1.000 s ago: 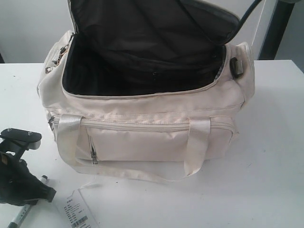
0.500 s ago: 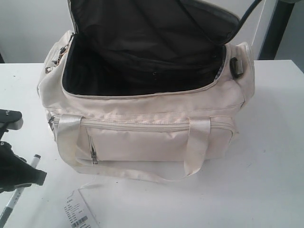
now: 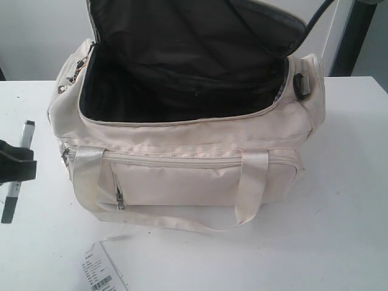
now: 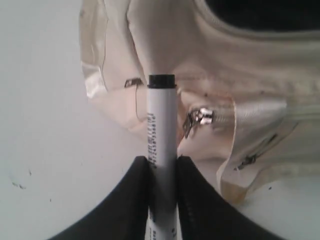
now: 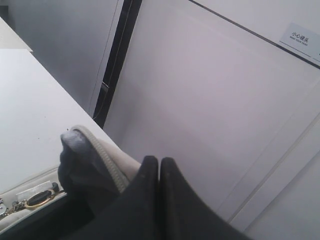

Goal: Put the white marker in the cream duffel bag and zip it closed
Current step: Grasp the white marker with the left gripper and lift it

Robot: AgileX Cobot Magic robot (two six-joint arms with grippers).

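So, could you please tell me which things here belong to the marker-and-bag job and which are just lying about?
For the job: white marker, clamped in the left gripper; cream duffel bag, top open; right gripper, shut, up by the bag's raised flap.
Just lying about: barcoded paper tag on the table in front of the bag.

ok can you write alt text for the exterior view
A large cream duffel bag sits on a white table, its top flap standing open to show black lining. At the left edge, the left gripper is shut on the white marker, beside the bag. A barcoded paper tag lies nearer the camera.
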